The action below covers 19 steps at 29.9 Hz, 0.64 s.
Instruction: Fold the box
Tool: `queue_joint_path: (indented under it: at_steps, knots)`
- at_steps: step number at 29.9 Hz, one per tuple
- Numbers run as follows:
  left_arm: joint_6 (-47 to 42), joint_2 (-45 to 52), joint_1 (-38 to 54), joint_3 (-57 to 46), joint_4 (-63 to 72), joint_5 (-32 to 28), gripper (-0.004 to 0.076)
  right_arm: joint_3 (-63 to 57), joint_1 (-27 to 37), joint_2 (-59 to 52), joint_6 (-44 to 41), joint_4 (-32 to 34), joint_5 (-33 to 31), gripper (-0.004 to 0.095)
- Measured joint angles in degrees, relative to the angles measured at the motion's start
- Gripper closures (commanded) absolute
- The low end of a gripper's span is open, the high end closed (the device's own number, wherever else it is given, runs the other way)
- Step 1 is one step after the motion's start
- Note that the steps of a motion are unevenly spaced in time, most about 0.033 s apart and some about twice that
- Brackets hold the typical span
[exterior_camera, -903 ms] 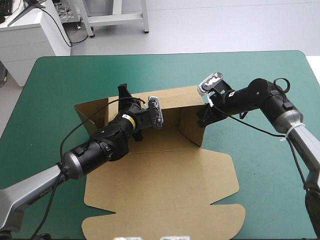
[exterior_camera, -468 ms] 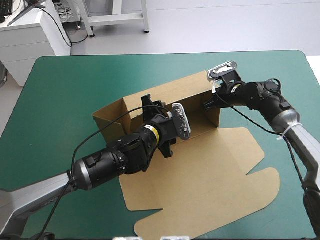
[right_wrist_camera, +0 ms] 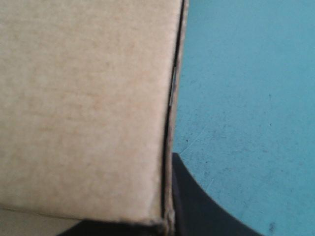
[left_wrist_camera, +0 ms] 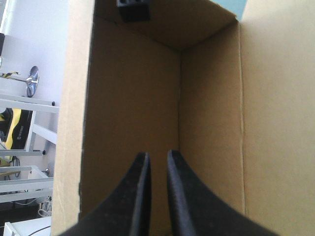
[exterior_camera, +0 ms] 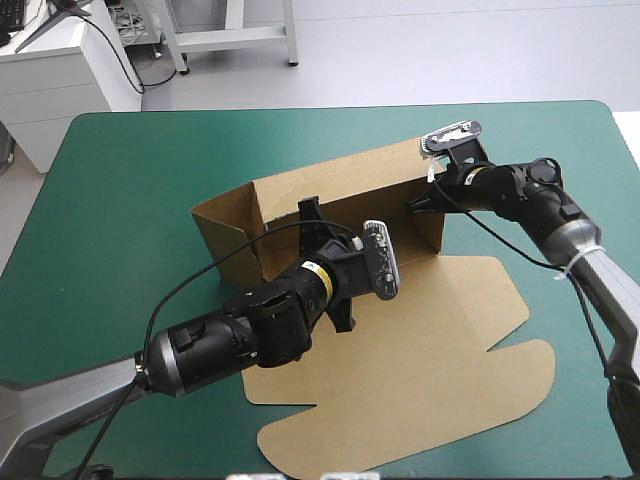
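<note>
Now the box (exterior_camera: 340, 190) sits farther toward the right side of the tabletop (exterior_camera: 120, 170) than just before. It has swung so that its flat lid (exterior_camera: 440, 320) points near-right, and its back wall stands straighter. The right gripper (exterior_camera: 418, 204) pinches the right end wall in its jaws. The left gripper (left_wrist_camera: 157, 156), inside the tray, has its jaws almost pressed together, no board visibly between them. The walls look formed, so tucking probably comes next.
</note>
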<state>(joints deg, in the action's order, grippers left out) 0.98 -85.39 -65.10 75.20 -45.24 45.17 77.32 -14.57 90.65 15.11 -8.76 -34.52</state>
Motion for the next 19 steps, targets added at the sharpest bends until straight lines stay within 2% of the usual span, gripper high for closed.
queue_joint_path:
  at_steps: [7,11,15,19]
  knots:
    - [13.72,-0.13,0.00,4.54,13.18,5.87,0.0706,0.00,0.00,0.00,0.00,-0.12,-0.11,0.0925]
    - [24.52,-0.44,2.21,12.13,28.40,9.25,0.0706,0.00,0.00,0.00,0.00,-0.17,-0.30,0.0927]
    - [33.45,-0.44,8.44,20.34,45.83,15.14,0.0706,0.00,0.00,0.00,0.00,-0.17,-0.54,0.0927]
    - [36.25,-0.44,19.17,26.97,56.83,23.85,0.0710,0.00,0.00,0.00,0.00,-0.23,-0.56,0.0927]
